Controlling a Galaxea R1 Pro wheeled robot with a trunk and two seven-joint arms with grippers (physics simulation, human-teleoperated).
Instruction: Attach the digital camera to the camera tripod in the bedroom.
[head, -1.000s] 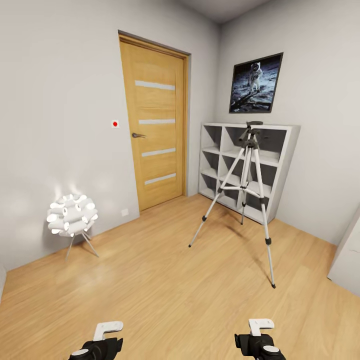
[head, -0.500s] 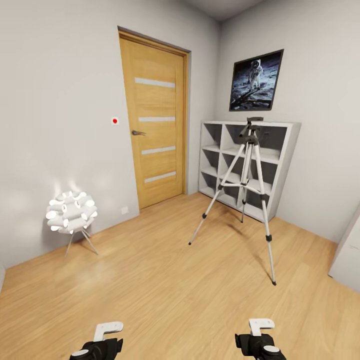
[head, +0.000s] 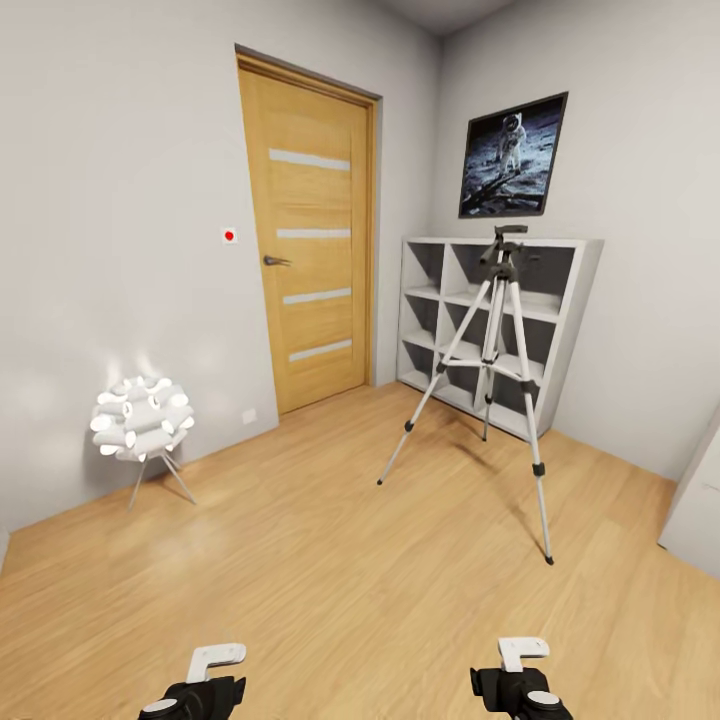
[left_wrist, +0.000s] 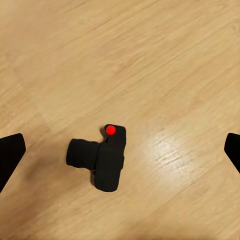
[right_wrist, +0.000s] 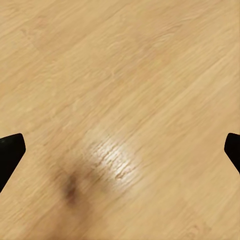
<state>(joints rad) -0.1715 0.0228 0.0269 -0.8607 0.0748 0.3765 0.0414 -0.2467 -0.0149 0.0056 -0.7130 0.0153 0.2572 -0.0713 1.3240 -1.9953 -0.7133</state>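
Your three cameras: one room view, two floor views.
Your head camera looked forward and down across the bedroom's wood floor (head: 330, 560) toward the door (head: 310, 240), the cube shelf (head: 560, 290) and the camera tripod (head: 497, 350), taking in both wrists at its lower edge. Each wrist camera faced straight down at that same floor from close range; your left one framed the digital camera (left_wrist: 100, 159) between its fingertips (left_wrist: 10, 155).

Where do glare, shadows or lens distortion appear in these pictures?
Head view: wide-angle bending of the door, a glowing lamp, a soft shadow under the camera tripod. Left wrist view: glare on the floor beside the digital camera. Right wrist view: bright glare patch, a dark blurred shadow.
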